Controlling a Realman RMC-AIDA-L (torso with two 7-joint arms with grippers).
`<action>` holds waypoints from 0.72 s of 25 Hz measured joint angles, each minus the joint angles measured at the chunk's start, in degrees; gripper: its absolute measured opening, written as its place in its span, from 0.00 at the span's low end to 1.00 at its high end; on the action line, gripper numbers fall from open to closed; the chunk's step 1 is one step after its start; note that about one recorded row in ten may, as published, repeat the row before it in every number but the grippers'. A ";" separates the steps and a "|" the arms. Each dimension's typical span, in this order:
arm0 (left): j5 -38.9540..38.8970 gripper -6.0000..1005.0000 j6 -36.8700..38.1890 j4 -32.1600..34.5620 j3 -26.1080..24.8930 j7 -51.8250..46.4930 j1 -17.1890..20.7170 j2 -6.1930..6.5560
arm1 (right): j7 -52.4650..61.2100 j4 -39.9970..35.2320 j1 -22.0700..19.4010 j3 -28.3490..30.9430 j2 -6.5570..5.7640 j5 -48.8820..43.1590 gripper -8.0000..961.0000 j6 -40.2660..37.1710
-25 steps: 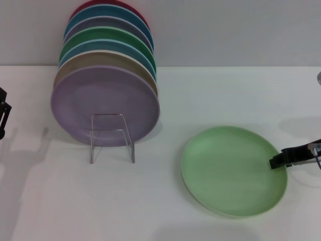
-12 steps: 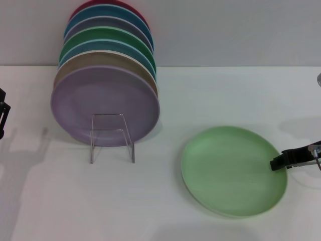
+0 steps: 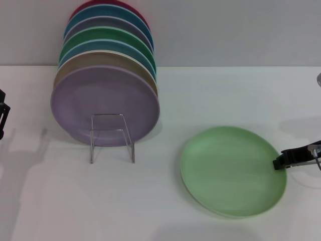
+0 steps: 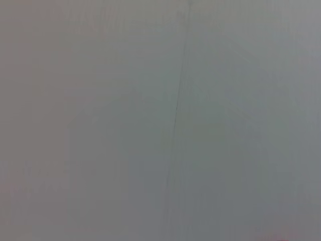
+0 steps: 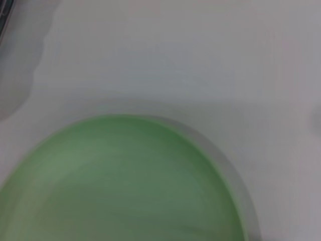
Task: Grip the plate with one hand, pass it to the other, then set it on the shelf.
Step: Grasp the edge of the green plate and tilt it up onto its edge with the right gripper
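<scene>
The white desk (image 3: 165, 211) lies open between the small metal wire stand with thin upright loops (image 3: 112, 136) and the pale mint-green round plate (image 3: 233, 170), which are well apart, so a claw could pass there. Behind the stand a row of upright plates blocks the back left: the lilac purple plate (image 3: 105, 104) in front, leaning just behind the stand's loops, with tan, teal, emerald-green, blue and red plates stacked behind it up to the grey wall (image 3: 230, 30). The right claw (image 3: 279, 163) sits at the mint plate's right rim, closing that side. The left claw (image 3: 3, 113) hangs at the far left edge, well clear of the stand.
</scene>
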 joint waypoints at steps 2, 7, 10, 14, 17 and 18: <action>0.00 0.77 -0.02 0.00 -0.02 0.00 0.00 0.00 | 0.00 0.00 0.11 0.00 0.00 0.00 0.13 0.03; 0.00 0.77 0.04 -0.04 -0.09 0.00 -0.02 0.00 | -0.59 -0.10 0.31 -0.48 0.00 0.00 0.10 0.10; 0.00 0.77 0.01 0.07 -0.11 0.00 -0.20 0.00 | -0.96 0.30 0.17 -1.05 0.00 0.00 0.07 -0.15; 0.00 0.77 -0.03 0.05 -0.11 0.00 -0.24 0.00 | -1.06 0.63 0.09 -1.08 0.00 0.00 0.04 -0.42; 0.01 0.77 -0.04 0.04 -0.11 0.00 -0.27 0.00 | -1.11 2.51 -0.47 -1.08 0.01 0.10 0.03 -0.92; 0.00 0.77 -0.05 0.04 -0.11 0.00 -0.27 -0.01 | -1.11 3.71 -0.86 -1.09 0.03 0.23 0.03 -1.10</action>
